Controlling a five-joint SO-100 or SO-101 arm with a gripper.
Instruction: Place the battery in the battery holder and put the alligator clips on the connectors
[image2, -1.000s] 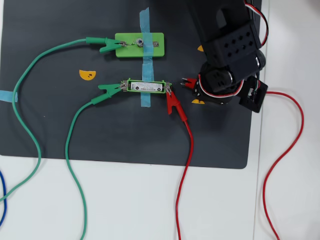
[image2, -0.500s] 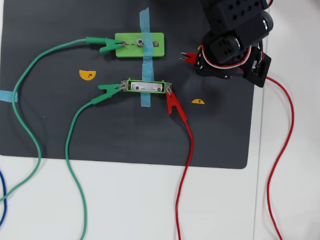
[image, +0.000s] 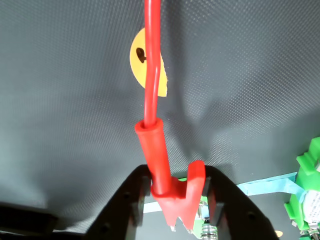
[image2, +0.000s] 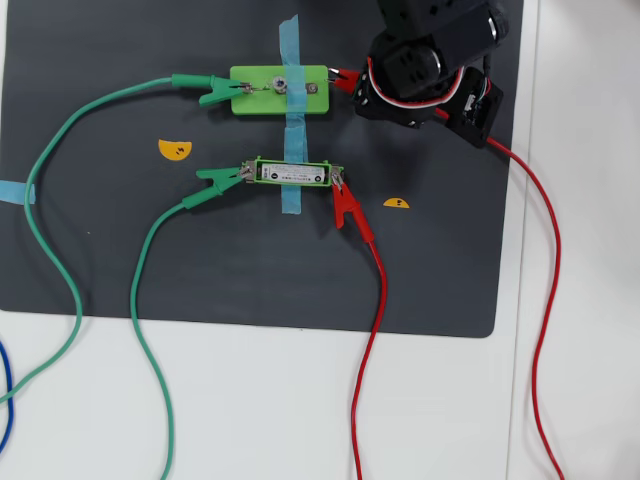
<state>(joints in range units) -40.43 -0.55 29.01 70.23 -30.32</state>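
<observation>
The battery lies in the narrow green battery holder, taped to the dark mat. A green alligator clip bites the holder's left tab and a red alligator clip its right tab. Another green clip sits on the left connector of the wider green block. My gripper is shut on a second red clip, whose tip is just at the block's right end, near the right connector. In the wrist view the black fingers squeeze the red clip; the battery holder shows at the right edge.
Blue tape crosses block and holder. Orange stickers dot the dark mat. Green wires loop off left and down, red wires run down over the white table.
The arm has swung up and to the left in the overhead view, carrying the red clip from beside the holder's right end to the right end of the wider block.
</observation>
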